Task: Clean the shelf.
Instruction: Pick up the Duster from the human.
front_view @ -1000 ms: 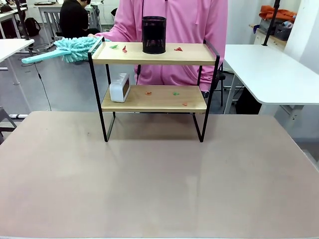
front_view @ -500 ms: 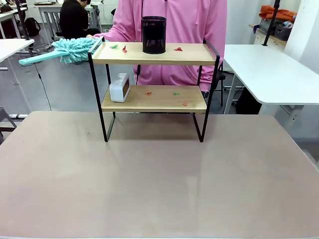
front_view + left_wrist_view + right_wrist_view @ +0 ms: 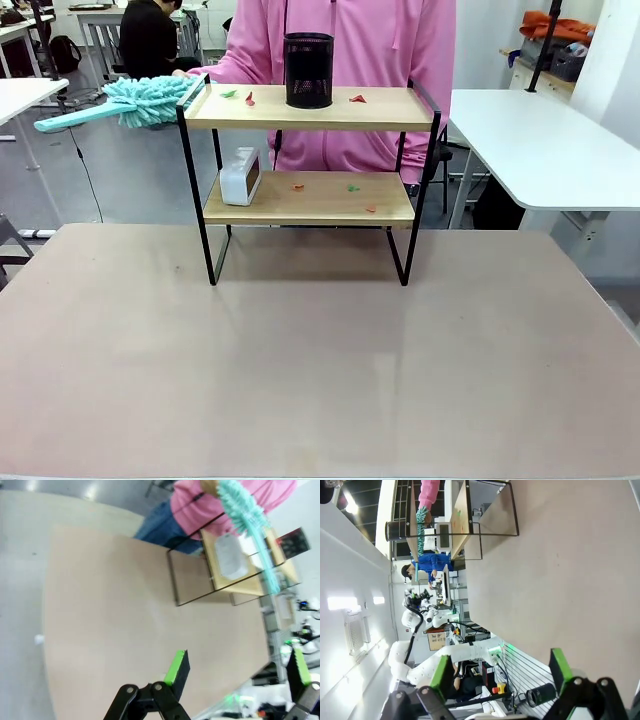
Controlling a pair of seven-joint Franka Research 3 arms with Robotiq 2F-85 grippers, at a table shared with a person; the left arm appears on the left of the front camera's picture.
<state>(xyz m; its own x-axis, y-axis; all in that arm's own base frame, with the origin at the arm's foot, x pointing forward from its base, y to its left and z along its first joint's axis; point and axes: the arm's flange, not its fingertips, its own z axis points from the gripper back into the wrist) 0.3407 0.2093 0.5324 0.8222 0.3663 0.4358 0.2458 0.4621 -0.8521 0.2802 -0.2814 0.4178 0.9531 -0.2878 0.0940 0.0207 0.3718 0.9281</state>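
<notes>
Shelf stands far-middle on bench. Top board: black mesh cup, paper scraps. Lower board: white box, more scraps. Person's teal duster touches left rail. Left end effector and right end effector spread, empty.

Pale wood shelf; teal duster
</notes>
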